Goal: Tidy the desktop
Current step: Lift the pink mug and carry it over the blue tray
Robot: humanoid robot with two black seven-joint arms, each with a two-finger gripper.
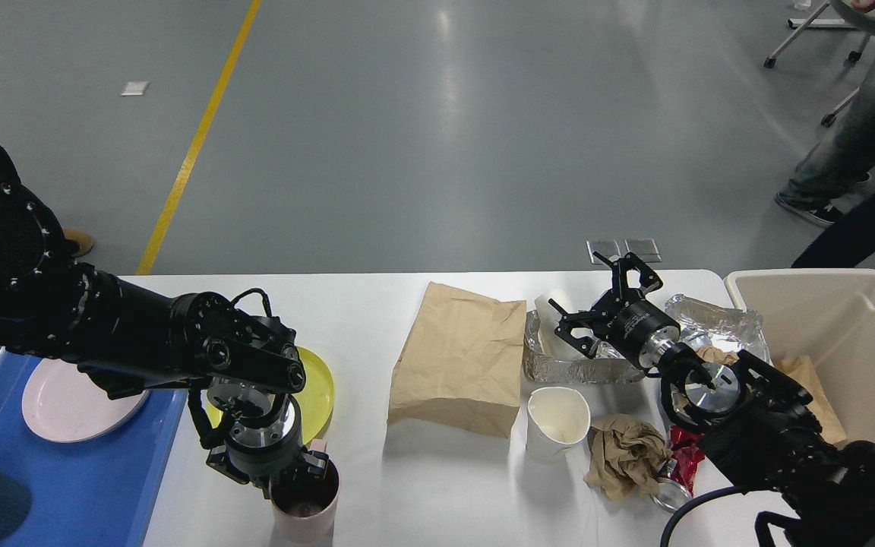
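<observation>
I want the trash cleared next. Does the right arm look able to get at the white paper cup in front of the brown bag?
Probably yes. The right gripper hangs open above the foil tray, and the white paper cup stands just nearer on the desktop, nothing covering it.

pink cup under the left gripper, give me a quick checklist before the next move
1. Left gripper sits at the pink cup rim: ok.
2. Grip closed on the cup: cannot tell, fingers dark and hidden.
3. Cup upright on the desktop: ok.
4. Room on the blue tray beside the pink plate: ok.
5. Yellow plate lies close behind the cup, may get nudged: not ok.
6. Right gripper open above the foil tray, away from the cup: ok.
</observation>
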